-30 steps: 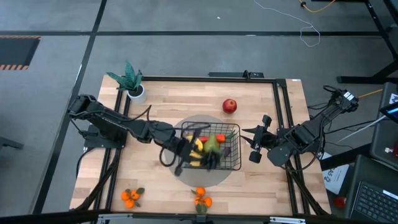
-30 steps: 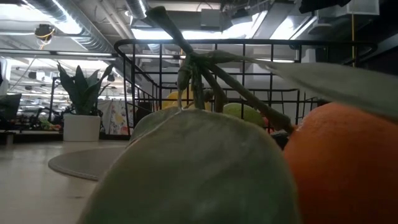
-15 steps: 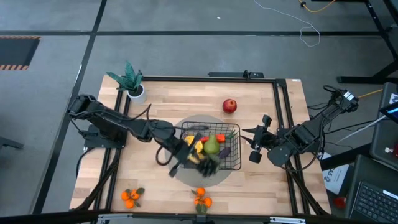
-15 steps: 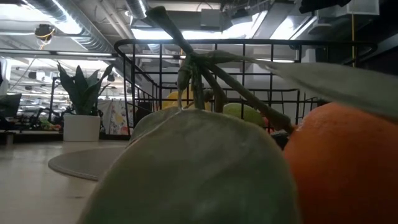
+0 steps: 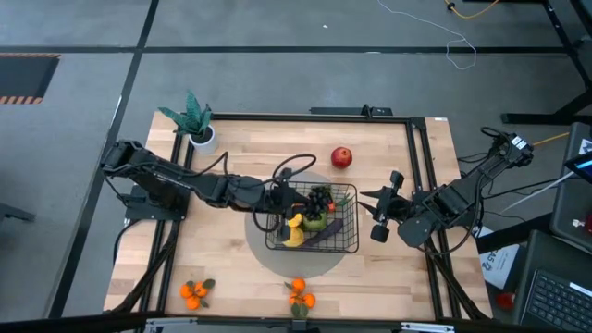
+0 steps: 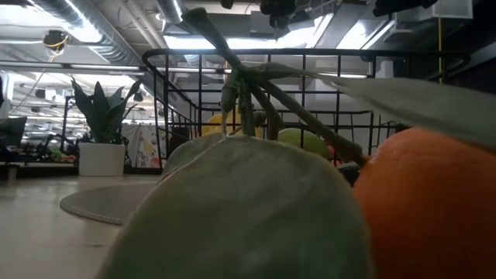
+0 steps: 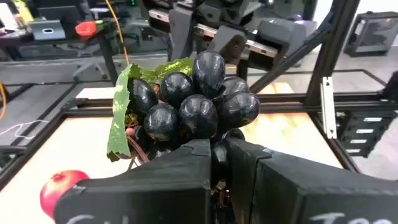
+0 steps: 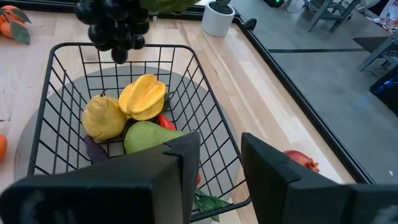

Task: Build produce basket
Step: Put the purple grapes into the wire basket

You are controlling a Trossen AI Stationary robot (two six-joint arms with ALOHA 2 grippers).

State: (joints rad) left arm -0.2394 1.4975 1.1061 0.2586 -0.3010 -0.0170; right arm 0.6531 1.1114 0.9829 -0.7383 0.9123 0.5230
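Observation:
The black wire basket [image 5: 314, 222] stands on a round grey mat [image 5: 277, 254] at mid-table. It holds a lemon [image 8: 102, 118], a starfruit [image 8: 143, 96], a green pear [image 8: 152, 138] and other produce. My left gripper [image 5: 294, 196] reaches in from the table's left, shut on a bunch of black grapes [image 7: 193, 102] with a green leaf [image 7: 123, 109], over the basket's far part. The grapes [image 8: 115, 25] also show in the right wrist view above the basket [image 8: 124, 56]. My right gripper [image 5: 382, 211] waits open to the right of the basket. My left gripper pinches the grape bunch at its near end [image 7: 217, 142] between its two fingers [image 7: 186, 171]; the fingers themselves hide the exact spot. They come in about level from the table's left. The bunch juts out past the fingertips, lifted clear above the basket.
A red pomegranate [image 5: 341, 157] lies beyond the basket. Two tangerine clusters [image 5: 194, 293] [image 5: 299, 294] sit near the front edge, one filling the low view [image 6: 426, 209]. A potted plant [image 5: 196, 125] stands at the far left corner.
My left gripper, still shut on the grapes, has swung from the basket's near left corner toward the table's far edge and rolled at the wrist. The bunch now hangs over the basket's far part instead of its near rim.

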